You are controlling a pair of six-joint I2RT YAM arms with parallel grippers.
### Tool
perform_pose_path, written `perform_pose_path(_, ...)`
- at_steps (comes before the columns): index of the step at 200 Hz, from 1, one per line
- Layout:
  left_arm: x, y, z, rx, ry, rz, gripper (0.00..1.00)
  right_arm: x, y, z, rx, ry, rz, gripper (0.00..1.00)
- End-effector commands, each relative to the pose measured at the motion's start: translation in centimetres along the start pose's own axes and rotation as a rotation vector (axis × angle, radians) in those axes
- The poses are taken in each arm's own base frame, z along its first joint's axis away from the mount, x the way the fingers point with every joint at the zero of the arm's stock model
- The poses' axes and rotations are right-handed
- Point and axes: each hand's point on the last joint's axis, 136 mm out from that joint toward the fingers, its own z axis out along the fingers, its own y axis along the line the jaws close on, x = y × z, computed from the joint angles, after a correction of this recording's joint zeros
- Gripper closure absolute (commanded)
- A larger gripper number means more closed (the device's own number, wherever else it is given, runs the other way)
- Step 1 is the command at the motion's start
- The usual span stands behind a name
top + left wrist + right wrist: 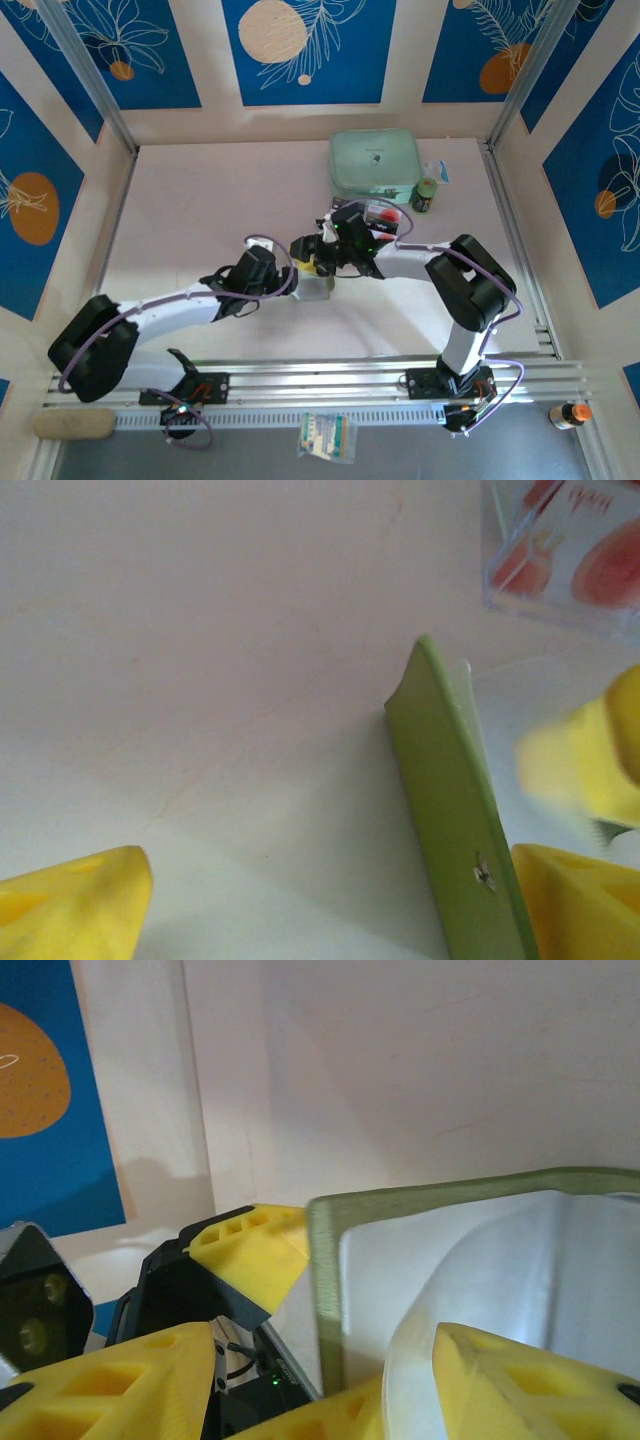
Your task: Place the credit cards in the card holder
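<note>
Two claws of mine meet at the card holder (450,820), which stands on edge on the pale surface (200,630), in the middle between my arms. My left claw (330,905) is spread wide and grips nothing. The holder's green edge sits just beside one of its fingers, and I cannot tell whether they touch. My right claw (330,1385) is part-way open at the holder and not gripping it, one finger against the pale inner lining, and the holder's mouth is open. The holder looks light and soft, with a thin olive skin and a lining that bulges, so it will likely sag if pinched at a loose flap. I would take it near the stiffer folded edge and squeeze gently so the pocket does not collapse. The credit cards (600,570) lie in a clear tray (497,580) near the holder but apart from it. They should be stiff, thin and slippery, so I would pinch one across its edges where it is raised against the tray wall.
</note>
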Motion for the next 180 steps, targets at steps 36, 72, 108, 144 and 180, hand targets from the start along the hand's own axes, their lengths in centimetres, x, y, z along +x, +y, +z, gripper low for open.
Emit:
perform_pose_path(36, -1.2, 2.3, -2.5, -0.054, -0.082, -0.039, 0.00, 0.9, 1.1, 2.8, -0.013, 0.051, 0.024, 0.41)
perform_pose_path(72, -0.6, 2.8, -2.7, -0.057, -0.076, -0.030, 0.00, 1.0, 0.2, 4.8, -0.001, 0.053, 0.058, 0.41)
perform_pose_path(108, 0.7, 3.2, -1.9, -0.060, -0.036, -0.014, 0.00, 0.7, -0.8, 5.3, -0.008, 0.038, 0.107, 0.41)
perform_pose_path(144, 1.9, 3.5, -0.8, -0.077, 0.006, 0.004, 0.00, 0.7, -0.7, 5.1, -0.020, 0.032, 0.119, 0.41)
perform_pose_path(180, 2.6, 3.9, 0.2, -0.103, 0.035, 0.014, 0.00, 0.4, 0.2, 4.7, -0.044, 0.030, 0.115, 0.41)
